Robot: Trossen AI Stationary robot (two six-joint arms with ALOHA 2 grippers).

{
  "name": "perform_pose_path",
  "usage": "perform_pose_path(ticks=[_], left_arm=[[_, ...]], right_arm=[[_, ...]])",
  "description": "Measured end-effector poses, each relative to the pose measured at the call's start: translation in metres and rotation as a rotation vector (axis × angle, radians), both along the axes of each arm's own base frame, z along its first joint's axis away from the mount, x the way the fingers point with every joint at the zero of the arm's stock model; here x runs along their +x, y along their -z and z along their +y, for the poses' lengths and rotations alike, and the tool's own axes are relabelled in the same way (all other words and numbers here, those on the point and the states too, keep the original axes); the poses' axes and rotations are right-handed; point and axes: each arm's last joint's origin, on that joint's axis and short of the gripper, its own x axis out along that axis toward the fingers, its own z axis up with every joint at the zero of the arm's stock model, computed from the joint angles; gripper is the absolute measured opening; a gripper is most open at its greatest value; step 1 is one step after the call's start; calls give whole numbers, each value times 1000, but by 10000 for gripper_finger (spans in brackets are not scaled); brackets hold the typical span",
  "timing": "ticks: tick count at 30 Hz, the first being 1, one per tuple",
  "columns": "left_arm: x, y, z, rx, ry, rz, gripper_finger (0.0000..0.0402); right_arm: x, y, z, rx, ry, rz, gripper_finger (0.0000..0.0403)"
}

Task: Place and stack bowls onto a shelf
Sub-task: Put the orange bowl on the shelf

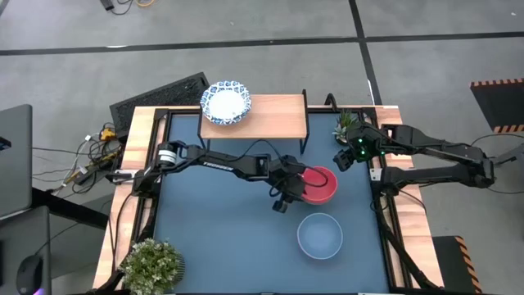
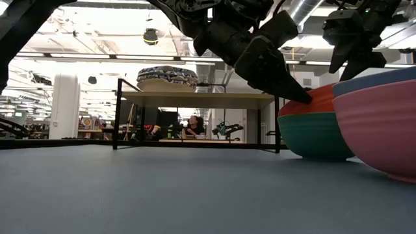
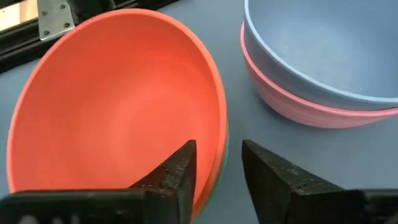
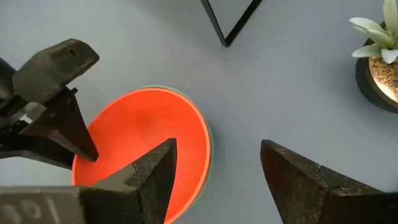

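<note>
Blue surface [image 1: 221, 238]: left gripper [image 1: 286, 190] straddles red bowl [image 1: 321, 183] rim, fingers narrow, not clamped; next close, lift to shelf [image 1: 274, 111]; right gripper [image 1: 344, 156] wide, waiting.

From overhead we look straight down on the surface [image 1: 246, 238]. Low, we look level across it. Both wrist views sit close over the red bowl [image 3: 118, 112].

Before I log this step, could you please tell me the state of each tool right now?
Left tool: open, fingers straddling the rim of the red bowl.
Right tool: open, holding nothing, above the table.
</note>
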Motion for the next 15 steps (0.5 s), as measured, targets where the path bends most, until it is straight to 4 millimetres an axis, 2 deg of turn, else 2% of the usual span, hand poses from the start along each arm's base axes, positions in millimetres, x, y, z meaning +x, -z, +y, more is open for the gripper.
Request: perform_pose_path(ticks=[7, 11, 15], left_arm=[[1, -1, 0, -7, -8, -10, 12], [4, -10, 1, -38, -34, -20, 4], [10, -30, 0, -75, -58, -37, 2]], right_arm=[[0, 0, 0, -1, -2, 1, 260], [0, 0, 0, -9, -15, 3, 260], [0, 0, 0, -9, -15, 3, 260]])
